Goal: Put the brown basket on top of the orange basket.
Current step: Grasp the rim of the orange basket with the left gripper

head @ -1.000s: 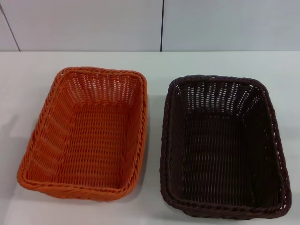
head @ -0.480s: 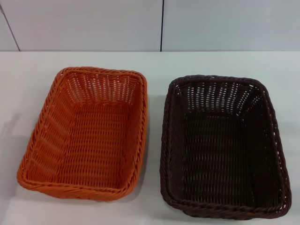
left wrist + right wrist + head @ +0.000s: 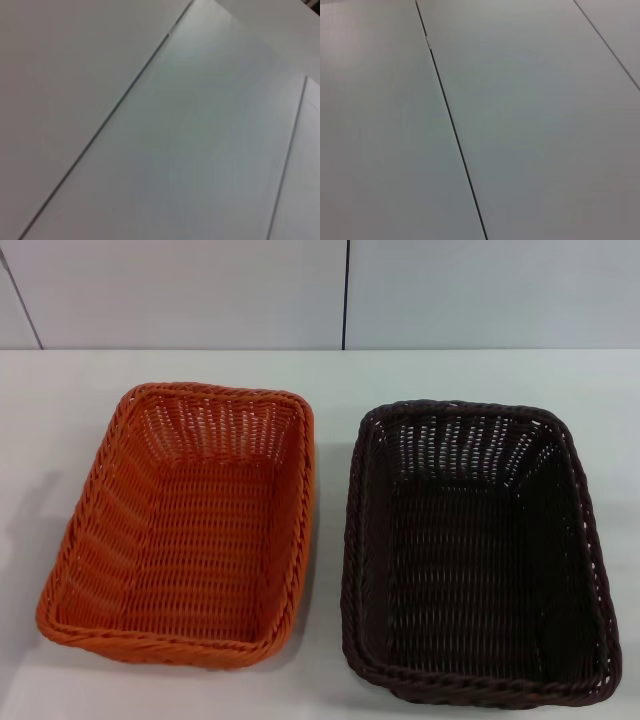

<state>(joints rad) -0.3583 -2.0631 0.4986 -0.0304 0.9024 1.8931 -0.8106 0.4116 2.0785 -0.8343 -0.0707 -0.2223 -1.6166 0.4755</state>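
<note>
White table (image 3: 330, 370) beneath a pale panelled wall (image 3: 180, 290) whose panels are divided by dark vertical seams. The brown basket (image 3: 470, 550) stands upright on the table to the robot's right, open side up, its near edge close to the table's front. The orange basket (image 3: 185, 525) stands upright to the robot's left, just beside the brown one, with a narrow strip of table between them. No label or writing is legible on either basket. Both wrist views show only seamed panels (image 3: 200, 125) (image 3: 530, 100); neither gripper appears, so finger state cannot be told.
</note>
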